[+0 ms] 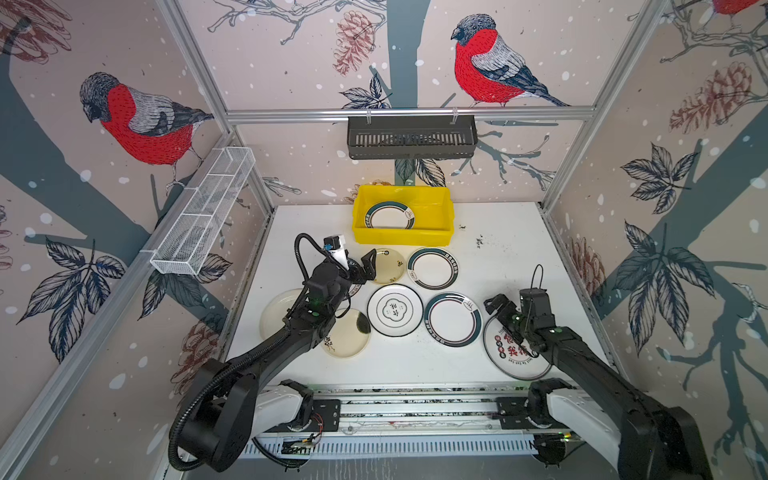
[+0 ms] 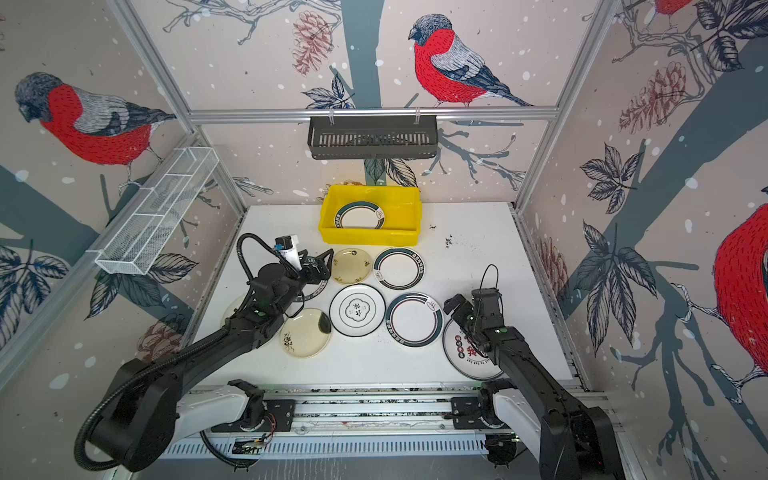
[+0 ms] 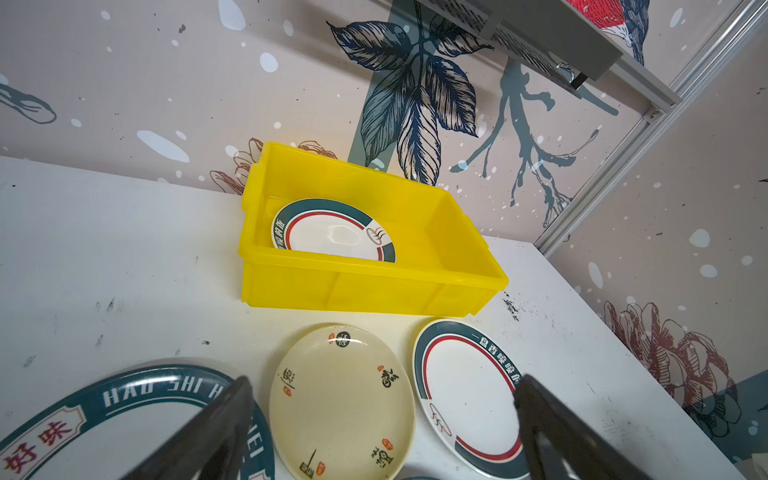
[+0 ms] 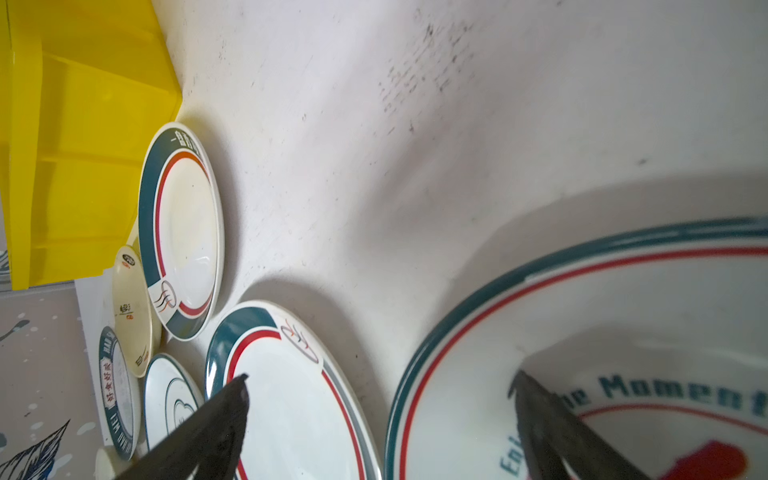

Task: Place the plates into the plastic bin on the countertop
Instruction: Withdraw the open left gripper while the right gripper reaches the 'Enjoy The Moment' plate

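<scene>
Bright yellow rectangular plastic bin (image 1: 402, 236) stood at the upper centre of both top views, at the back edge of the flat white speckled desk (image 1: 498, 257). One white round plate with a dark teal rim (image 1: 390, 216) lay inside it, toward its left end, so the right part of the floor was free for more. Eight further plates (image 1: 395, 309) lay flat on the desk, below the bin in the frame; I judged the task barely begun.

My left pincer (image 3: 380, 390) hung at centre left, jaws spread wide and holding nothing. In the left wrist view its two fingers framed a translucent yellowish round plate with black motifs (image 3: 340, 399), beside a large white plate with white lettering on a teal rim (image 3: 124, 415). I judged this a line-up on a plate near the bin, giving a short carry.

My right pincer (image 4: 380, 376) hung at lower right, likewise wide open and empty, above the rim of a large white round plate with red and dark lettering (image 1: 515, 357), next to a second teal-rimmed white plate (image 1: 453, 319). Flat plates offer only an edge, so open jaws over a rim suited a pinch there.
</scene>
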